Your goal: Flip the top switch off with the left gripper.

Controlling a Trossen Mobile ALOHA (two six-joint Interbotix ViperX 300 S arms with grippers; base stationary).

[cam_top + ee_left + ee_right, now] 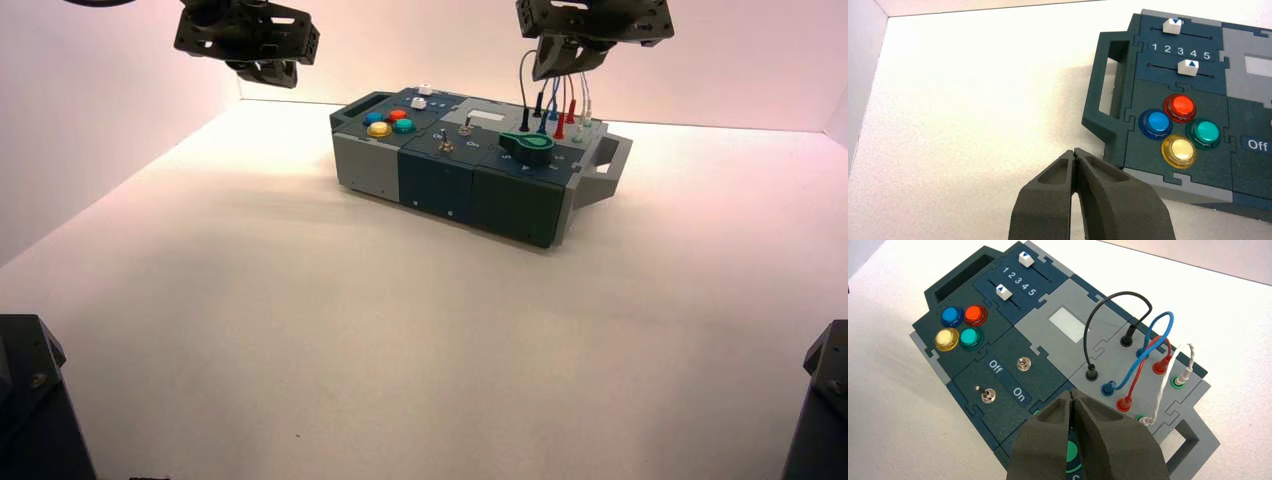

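Observation:
The top switch point(466, 125) is a tiny silvery toggle on the box's point(440, 185) dark middle panel, the one farther from me of two alike. The right wrist view shows it point(1023, 363) between the lettering "Off" and "On"; I cannot make out its lever's lean. My left gripper point(262, 68) hangs high, off the box's left end and well away from the switch. Its fingers point(1075, 151) are shut on nothing, over the table beside the box's handle point(1103, 95). The left wrist view does not take in the switches. My right gripper point(1073, 394) is shut above the green knob point(528, 146).
The second toggle point(988, 396) stands nearer the box's front. Blue, red, green and yellow buttons point(1179, 130) and two white sliders point(1188, 66) sit at the left end. Looped wires point(1148, 355) are plugged in at the right end. White walls stand behind and at the left.

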